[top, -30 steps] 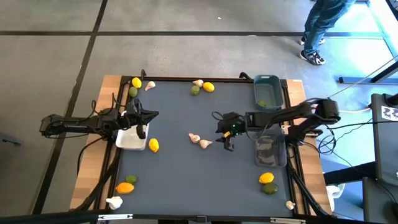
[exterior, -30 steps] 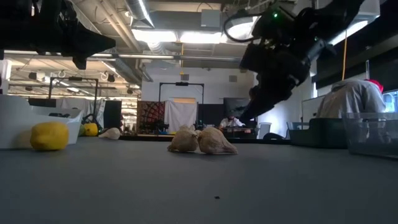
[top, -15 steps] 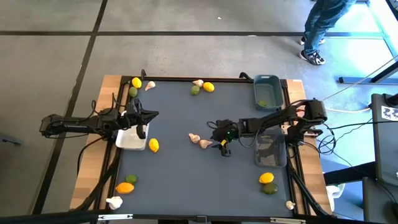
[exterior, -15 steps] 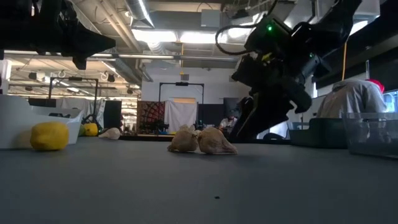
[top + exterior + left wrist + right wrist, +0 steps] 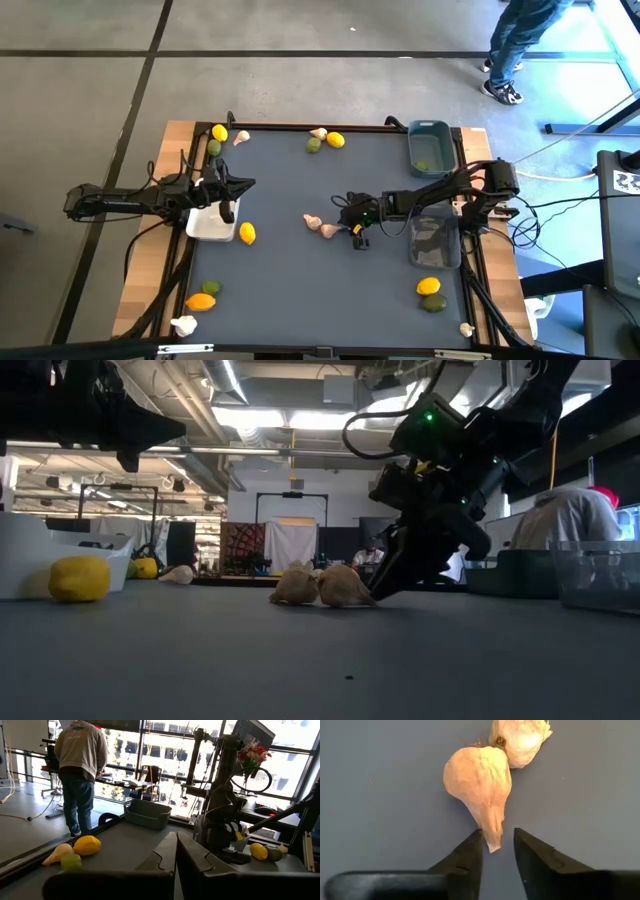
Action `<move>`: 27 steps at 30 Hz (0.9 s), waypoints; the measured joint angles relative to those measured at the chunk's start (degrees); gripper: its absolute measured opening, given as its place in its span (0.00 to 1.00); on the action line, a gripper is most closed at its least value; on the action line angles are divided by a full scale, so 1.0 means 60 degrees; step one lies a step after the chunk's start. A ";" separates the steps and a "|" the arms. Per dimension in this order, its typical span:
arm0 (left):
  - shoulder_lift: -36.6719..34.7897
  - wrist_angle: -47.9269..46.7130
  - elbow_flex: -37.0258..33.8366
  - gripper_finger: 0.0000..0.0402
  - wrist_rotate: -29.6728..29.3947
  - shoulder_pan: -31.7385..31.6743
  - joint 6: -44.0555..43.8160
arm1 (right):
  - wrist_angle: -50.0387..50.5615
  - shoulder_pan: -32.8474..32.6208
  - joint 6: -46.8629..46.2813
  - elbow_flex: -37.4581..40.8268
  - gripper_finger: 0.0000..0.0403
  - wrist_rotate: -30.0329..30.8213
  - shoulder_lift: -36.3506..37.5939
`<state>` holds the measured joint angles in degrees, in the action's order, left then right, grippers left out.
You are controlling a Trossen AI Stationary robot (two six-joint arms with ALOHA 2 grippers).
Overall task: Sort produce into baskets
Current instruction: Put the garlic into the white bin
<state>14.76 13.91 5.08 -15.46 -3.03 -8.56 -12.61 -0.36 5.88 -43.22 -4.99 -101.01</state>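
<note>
Mid-table, we straddle the tapered tip of the knobbly off-white garlic bulb point(image 5: 479, 777) with our right gripper point(image 5: 497, 851), jaws narrowly apart and gripping nothing yet, aligned to pinch its stem.

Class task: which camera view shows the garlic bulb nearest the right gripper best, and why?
The right wrist view: the garlic bulb fills it, its stem tip between the right gripper's fingers. The high view shows it tiny; the low view side-on.

Dark table point(image 5: 300, 290) — scattered lemons point(image 5: 247, 234), limes point(image 5: 313, 145), garlic bulbs point(image 5: 328, 231), three baskets point(image 5: 431, 146).
</note>
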 joint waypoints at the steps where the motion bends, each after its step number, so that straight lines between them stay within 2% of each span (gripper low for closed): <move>1: 0.0000 0.0002 0.0001 0.01 0.0000 -0.0001 -0.0016 | -0.0002 0.0000 0.0003 0.0000 0.23 0.0000 0.0000; 7: 0.0000 0.0000 -0.0002 0.01 0.0000 -0.0002 -0.0017 | -0.0009 0.0000 0.0144 0.0000 0.13 0.0000 0.0000; 19: 0.0001 0.0004 -0.0001 0.01 0.0000 -0.0003 -0.0058 | -0.0110 0.0000 0.0326 -0.0025 0.02 0.0000 -0.0226; 27: 0.0000 0.0000 0.0001 0.01 0.0000 -0.0003 0.0456 | 0.0010 -0.0007 0.0326 -0.0019 0.01 0.0406 -0.0145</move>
<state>14.76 13.91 5.08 -15.46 -3.05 -5.82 -12.55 -0.40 7.84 -43.34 -2.56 -101.88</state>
